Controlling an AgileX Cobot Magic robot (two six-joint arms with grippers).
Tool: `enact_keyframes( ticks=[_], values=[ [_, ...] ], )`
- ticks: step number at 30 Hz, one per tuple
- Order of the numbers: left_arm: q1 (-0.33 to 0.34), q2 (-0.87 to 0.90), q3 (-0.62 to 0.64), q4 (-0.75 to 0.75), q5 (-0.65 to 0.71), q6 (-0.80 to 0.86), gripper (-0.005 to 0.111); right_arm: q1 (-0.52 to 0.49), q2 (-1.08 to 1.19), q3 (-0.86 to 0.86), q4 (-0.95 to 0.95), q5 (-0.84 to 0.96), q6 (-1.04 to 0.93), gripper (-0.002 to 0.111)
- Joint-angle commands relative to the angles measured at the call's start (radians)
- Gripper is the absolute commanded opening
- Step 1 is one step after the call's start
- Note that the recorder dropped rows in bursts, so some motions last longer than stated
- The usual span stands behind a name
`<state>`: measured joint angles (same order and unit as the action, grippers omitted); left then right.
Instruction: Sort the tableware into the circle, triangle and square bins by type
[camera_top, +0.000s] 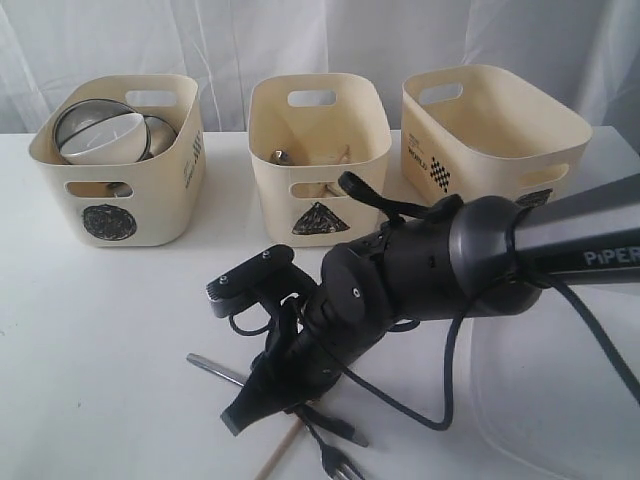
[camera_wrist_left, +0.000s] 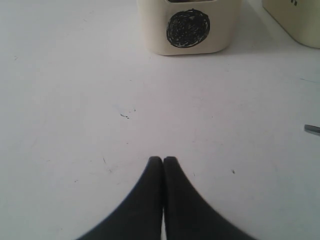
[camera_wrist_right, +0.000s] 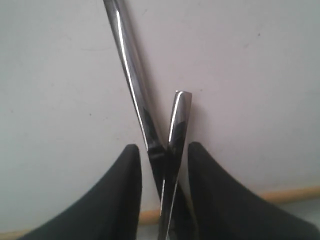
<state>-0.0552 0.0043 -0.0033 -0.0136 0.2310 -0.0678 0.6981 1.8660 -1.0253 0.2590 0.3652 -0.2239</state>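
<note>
My right gripper (camera_top: 248, 410) (camera_wrist_right: 164, 150) is low over the table front, open, with its fingers (camera_wrist_right: 131, 165) either side of two crossed steel utensils. One is a long steel handle (camera_wrist_right: 131, 75) (camera_top: 212, 369). The other is a shorter piece (camera_wrist_right: 179, 117) whose forked end (camera_top: 338, 460) pokes out below the arm. A wooden chopstick (camera_top: 278, 455) (camera_wrist_right: 295, 193) lies under them. The circle bin (camera_top: 120, 160) (camera_wrist_left: 187, 25) holds a white bowl (camera_top: 102, 138) and steel ware (camera_top: 160, 135). My left gripper (camera_wrist_left: 163, 160) is shut and empty over bare table. The white plate (camera_top: 560, 420) lies at the front right.
The triangle bin (camera_top: 320, 150) stands in the middle with some items inside. The square bin (camera_top: 490, 130) sits at the back right, its inside hidden. The right arm (camera_top: 480, 260) and its cable cross the front of the table. A white curtain hangs behind.
</note>
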Motion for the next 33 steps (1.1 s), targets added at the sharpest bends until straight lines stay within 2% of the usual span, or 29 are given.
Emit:
enact_keyframes(
  ticks=[1,10,18,33],
  values=[
    [-0.006,-0.004,0.003,-0.011,0.0,-0.002,0.0,0.004,0.017,0.0,-0.01,-0.03,-0.02,0.027],
    [-0.006,-0.004,0.003,-0.011,0.0,-0.002,0.0,0.004,0.052,0.0,-0.01,-0.039,-0.02,0.027],
    [-0.006,-0.004,0.003,-0.011,0.0,-0.002,0.0,0.004,0.028,0.0,-0.01,-0.076,-0.02,0.001],
    [-0.006,-0.004,0.003,-0.011,0.0,-0.002,0.0,0.002,-0.13,-0.001,0.006,-0.123,-0.012,0.0]
  ],
)
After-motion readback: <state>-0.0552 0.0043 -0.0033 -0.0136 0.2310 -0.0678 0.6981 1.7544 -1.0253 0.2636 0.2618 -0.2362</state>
